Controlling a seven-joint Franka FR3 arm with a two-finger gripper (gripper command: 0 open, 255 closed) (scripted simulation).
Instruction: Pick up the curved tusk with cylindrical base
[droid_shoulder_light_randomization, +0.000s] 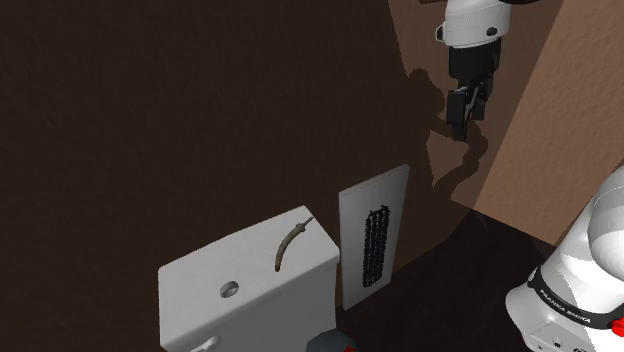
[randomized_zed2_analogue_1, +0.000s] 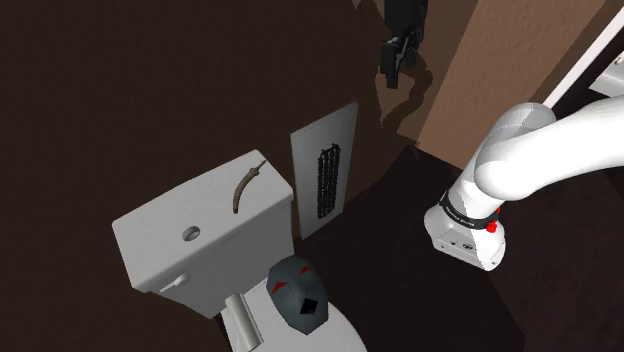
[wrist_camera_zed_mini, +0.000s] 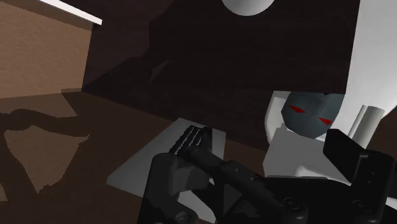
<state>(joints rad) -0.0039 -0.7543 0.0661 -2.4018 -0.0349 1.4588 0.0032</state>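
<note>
Glossy white, rounded Franka arm (randomized_zed2_analogue_1: 540, 140), with a black ring bearing white lettering (droid_shoulder_light_randomization: 558, 300) at the shoulder view's four o'clock and a small red mark (randomized_zed2_analogue_1: 491, 226) beside it. Blocky all-black two-finger gripper (droid_shoulder_light_randomization: 464, 118) at one o'clock.

1. All three views are dim: the walls (droid_shoulder_light_randomization: 150, 100) are dark brown, close to black.
2. The wood panel (droid_shoulder_light_randomization: 570, 110) is the best-lit surface, a warm mid brown.
3. A hard-edged shadow (droid_shoulder_light_randomization: 455, 165) of the arm (randomized_zed2_analogue_1: 540, 140) falls on the panel, below and left of the gripper (droid_shoulder_light_randomization: 462, 125) in the shoulder view; the black gripper half merges with it.
4. The white tank (droid_shoulder_light_randomization: 210, 285) is lit an even grey, and the tusk (droid_shoulder_light_randomization: 291, 243) shows dark on it.
5. The arm is the brightest thing, softly shaded underneath.
</note>
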